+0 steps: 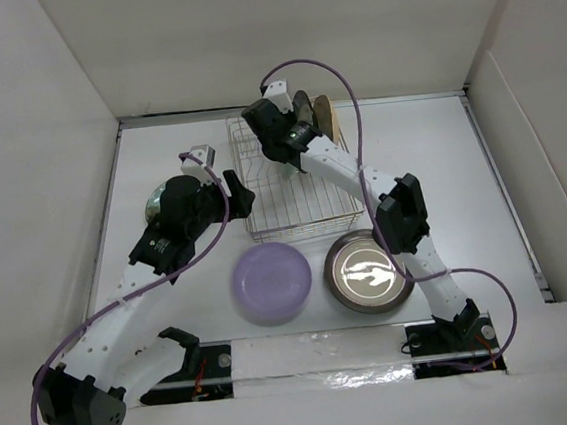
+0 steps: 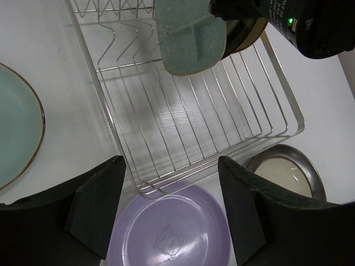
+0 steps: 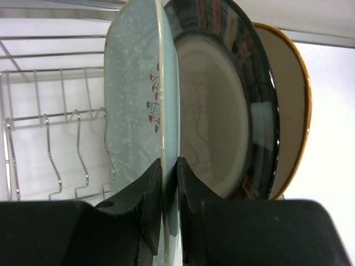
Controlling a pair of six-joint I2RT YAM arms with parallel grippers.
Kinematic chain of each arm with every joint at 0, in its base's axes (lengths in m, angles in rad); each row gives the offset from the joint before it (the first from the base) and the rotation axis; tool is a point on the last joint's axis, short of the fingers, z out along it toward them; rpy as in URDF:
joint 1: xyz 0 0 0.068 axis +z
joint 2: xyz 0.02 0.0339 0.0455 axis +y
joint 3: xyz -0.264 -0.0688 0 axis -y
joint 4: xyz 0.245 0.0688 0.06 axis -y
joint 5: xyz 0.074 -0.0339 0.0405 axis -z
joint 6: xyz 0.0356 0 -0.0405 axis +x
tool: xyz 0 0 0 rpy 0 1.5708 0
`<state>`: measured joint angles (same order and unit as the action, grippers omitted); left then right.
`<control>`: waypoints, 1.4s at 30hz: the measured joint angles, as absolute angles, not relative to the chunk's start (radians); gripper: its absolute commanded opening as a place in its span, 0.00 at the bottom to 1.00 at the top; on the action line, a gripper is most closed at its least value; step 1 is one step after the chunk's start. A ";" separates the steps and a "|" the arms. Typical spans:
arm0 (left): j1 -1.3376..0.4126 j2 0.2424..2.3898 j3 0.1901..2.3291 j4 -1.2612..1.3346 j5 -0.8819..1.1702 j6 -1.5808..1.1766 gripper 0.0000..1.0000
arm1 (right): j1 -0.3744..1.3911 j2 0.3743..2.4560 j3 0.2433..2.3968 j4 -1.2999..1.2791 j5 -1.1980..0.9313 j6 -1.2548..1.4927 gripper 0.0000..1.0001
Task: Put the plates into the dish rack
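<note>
The mint squarish plate [image 3: 133,100] stands on edge at the far end of the dish rack [image 1: 301,233], and my right gripper [image 3: 169,166] is shut on its near rim. Behind it stand a cream plate with a dark rim [image 3: 216,111] and a tan plate [image 3: 291,105]. The lavender plate [image 1: 271,281] and the shiny silver plate [image 1: 370,271] lie flat on the table in front of the rack. My left gripper [image 2: 169,205] hangs open and empty above the rack's near left corner and the lavender plate [image 2: 169,233]. A pale green plate [image 2: 16,127] lies left of the rack.
White walls enclose the table on the left, back and right. The rack's near wire slots [image 2: 183,127] hold nothing. My right arm [image 1: 404,216] reaches diagonally over the rack's right side and the silver plate.
</note>
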<state>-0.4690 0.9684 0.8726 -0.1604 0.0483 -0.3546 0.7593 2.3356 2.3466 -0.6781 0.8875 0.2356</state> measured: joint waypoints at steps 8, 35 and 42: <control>-0.469 0.987 0.864 -0.157 0.044 -0.354 0.65 | 0.768 2.310 2.302 -0.532 0.831 0.260 0.40; -0.463 1.046 0.862 -0.167 0.034 -0.348 0.07 | 0.677 0.697 0.575 -0.321 0.481 0.780 0.60; -0.458 0.993 0.862 -0.161 0.091 -0.349 0.12 | 0.621 0.543 0.432 -0.655 0.463 1.075 0.87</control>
